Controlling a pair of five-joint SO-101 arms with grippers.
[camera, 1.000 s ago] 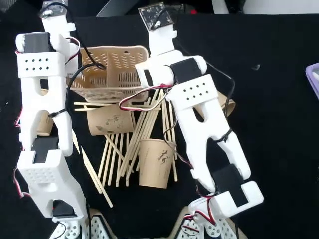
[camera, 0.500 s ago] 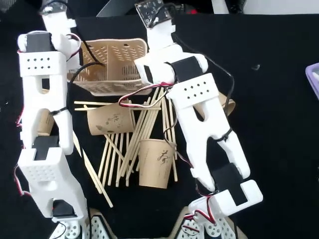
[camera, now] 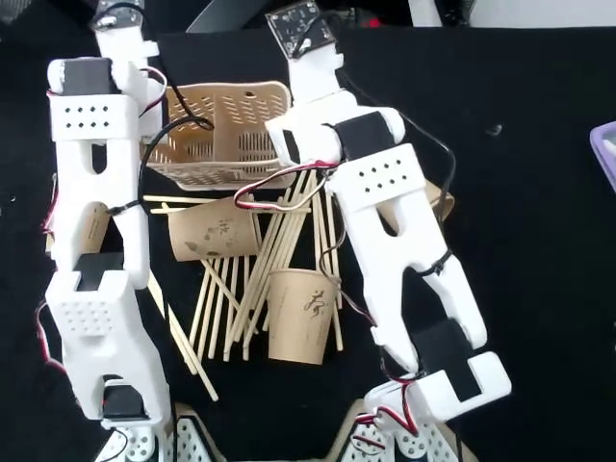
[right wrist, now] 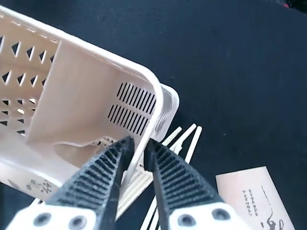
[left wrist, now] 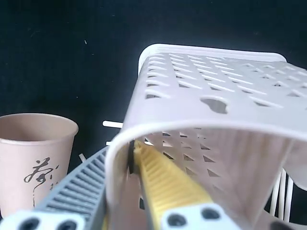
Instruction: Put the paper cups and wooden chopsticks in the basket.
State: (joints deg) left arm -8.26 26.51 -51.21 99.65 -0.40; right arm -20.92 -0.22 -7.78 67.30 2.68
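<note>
The beige slotted basket [camera: 226, 135] sits tilted at the back of the black table. My left gripper [left wrist: 132, 148] is shut on the basket's [left wrist: 211, 96] rim, at its left side [camera: 162, 114]. My right gripper [right wrist: 138, 143] is shut on the opposite wall of the basket [right wrist: 81, 91], at its right side [camera: 286, 146]. In front of the basket one paper cup [camera: 212, 231] lies on its side and another [camera: 300, 316] lies nearer, both over scattered wooden chopsticks [camera: 231, 298]. A third cup [left wrist: 33, 158] stands beside my left arm [camera: 91, 226]. One more cup [right wrist: 254, 196] lies partly behind my right arm [camera: 438, 202].
Both white arms stretch from the near edge over the pile. Black cloth [camera: 539, 241] covers the table to the right. A purple container [camera: 606, 154] pokes in at the right edge.
The left arm has shifted right and back, and the basket held between both grippers has moved slightly right and tipped more. Cups and chopsticks lie as before.
</note>
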